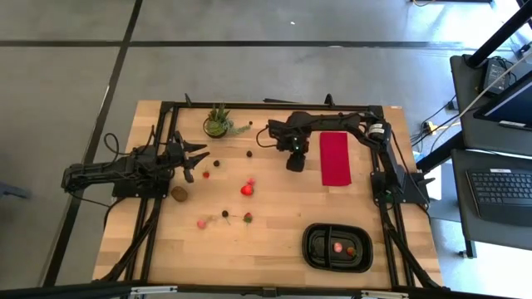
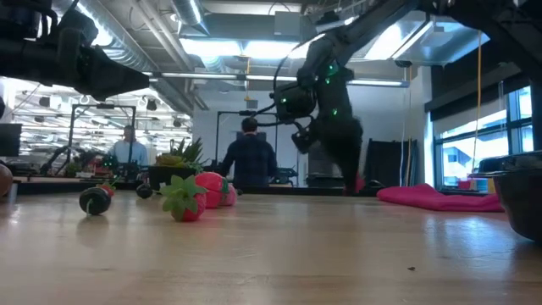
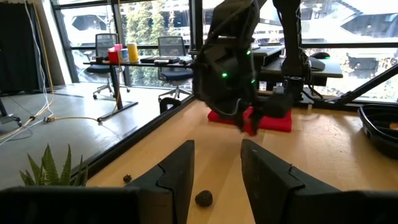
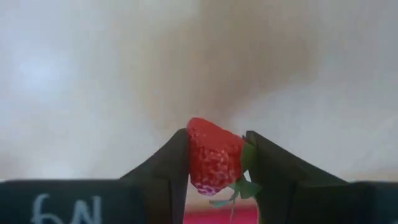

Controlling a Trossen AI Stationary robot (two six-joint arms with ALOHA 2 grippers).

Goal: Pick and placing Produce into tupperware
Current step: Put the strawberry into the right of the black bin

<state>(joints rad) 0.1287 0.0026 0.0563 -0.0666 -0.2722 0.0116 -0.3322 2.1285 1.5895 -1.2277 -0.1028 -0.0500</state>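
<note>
Wooden tabletop: our right gripper (image 4: 214, 158) pinches a strawberry (image 4: 213, 155) just beside the red cloth (image 1: 335, 158). Next, we judge, carry it to the black two-compartment tray (image 1: 336, 247). Our left gripper (image 3: 214, 171) waits, jaws spread, with a dark berry (image 3: 203, 198) ahead of it.

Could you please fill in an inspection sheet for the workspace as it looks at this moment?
Surface: wooden table, dry, nothing spilled.
Job's things: black tupperware near the front right, two pieces inside; loose produce scattered mid-table; brown oval piece.
Clutter: potted plant at the back edge; red cloth lying flat.
Tools: right tool shut on a strawberry, beside the cloth; left tool open, at the left, with a dark berry ahead of it.
Cables: along the right arm's base.
Surroundings: two people beyond the table; laptop on a side bench.
</note>
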